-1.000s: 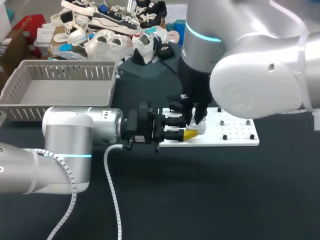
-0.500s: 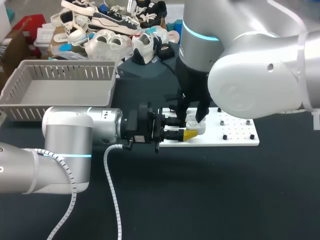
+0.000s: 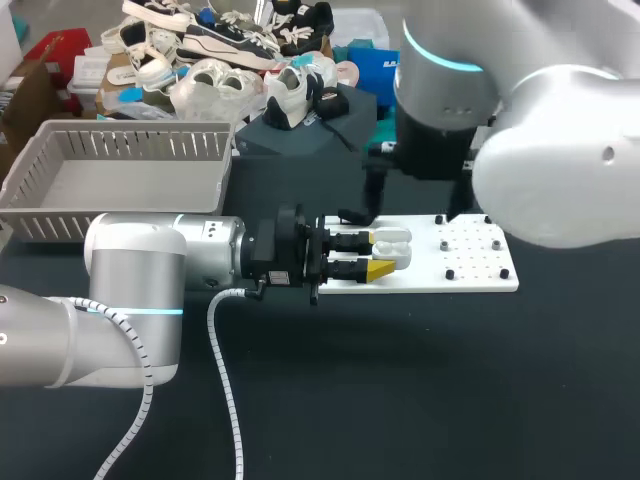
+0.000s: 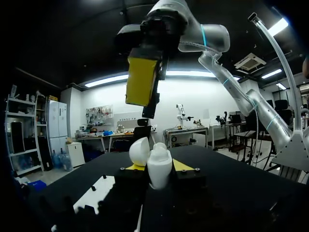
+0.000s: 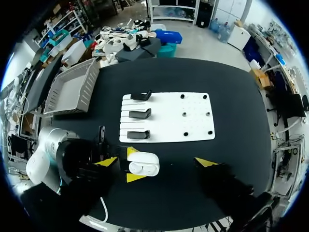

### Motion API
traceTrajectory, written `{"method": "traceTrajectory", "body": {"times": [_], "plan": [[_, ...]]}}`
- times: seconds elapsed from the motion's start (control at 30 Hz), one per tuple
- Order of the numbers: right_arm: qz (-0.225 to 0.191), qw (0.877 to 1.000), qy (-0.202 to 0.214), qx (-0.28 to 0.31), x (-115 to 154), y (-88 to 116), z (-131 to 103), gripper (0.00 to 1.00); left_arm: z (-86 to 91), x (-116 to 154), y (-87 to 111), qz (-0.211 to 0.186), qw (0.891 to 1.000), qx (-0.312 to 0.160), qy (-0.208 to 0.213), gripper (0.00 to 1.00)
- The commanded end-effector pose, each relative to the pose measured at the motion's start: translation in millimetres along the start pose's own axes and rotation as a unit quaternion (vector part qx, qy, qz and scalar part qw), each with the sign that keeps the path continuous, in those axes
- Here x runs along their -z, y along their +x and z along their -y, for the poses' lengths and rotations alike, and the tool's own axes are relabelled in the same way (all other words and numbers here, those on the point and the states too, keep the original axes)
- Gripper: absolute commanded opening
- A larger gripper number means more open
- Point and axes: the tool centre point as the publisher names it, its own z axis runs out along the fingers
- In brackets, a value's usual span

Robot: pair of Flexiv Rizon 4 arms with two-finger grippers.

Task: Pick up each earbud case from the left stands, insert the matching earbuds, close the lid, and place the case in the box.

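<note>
A white earbud case point(image 3: 393, 248) with its lid tipped open sits between the yellow tips of my left gripper point(image 3: 378, 256), which is shut on it just above the left end of the white stand board point(image 3: 470, 272). In the left wrist view the case point(image 4: 159, 169) stands upright in the gripper point(image 4: 158, 166), the lid point(image 4: 139, 151) leaning back. My right gripper point(image 3: 415, 200) hangs open well above the case, holding nothing. From the right wrist view its spread tips point(image 5: 157, 162) straddle the case point(image 5: 143, 164) far below. One of its fingers point(image 4: 142, 79) shows overhead in the left wrist view.
Three black stands point(image 5: 139, 114) line the board's point(image 5: 193, 104) left side and stand bare; small black pegs point(image 5: 184, 114) dot its right half. The grey slatted box point(image 3: 120, 170) sits at the back left. Dark tabletop lies in front of the board.
My right gripper has opened wide and lifted up and to the right, away from the case. The left gripper and the case have stayed put.
</note>
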Motion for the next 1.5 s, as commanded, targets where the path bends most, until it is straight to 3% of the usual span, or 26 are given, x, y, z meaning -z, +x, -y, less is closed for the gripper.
{"method": "traceTrajectory", "body": {"times": [0.03, 0.87, 1.5], "plan": [[0.037, 0.999, -0.004, -0.023, -4.2, -2.5, 15.6, 1.0, 0.1, 0.0, 0.6, 0.001, 1.0, -0.001, 0.0, 0.0], [0.017, 0.999, 0.012, -0.05, -35.3, -20.4, 31.0, 1.0, 0.1, 0.0, 0.6, 0.001, 1.0, -0.001, 0.0, 0.0], [-0.007, 0.999, 0.0, -0.053, -44.2, -9.6, 27.9, 1.0, 0.1, 0.0, 0.6, 0.001, 1.0, -0.001, 0.0, 0.0]]}}
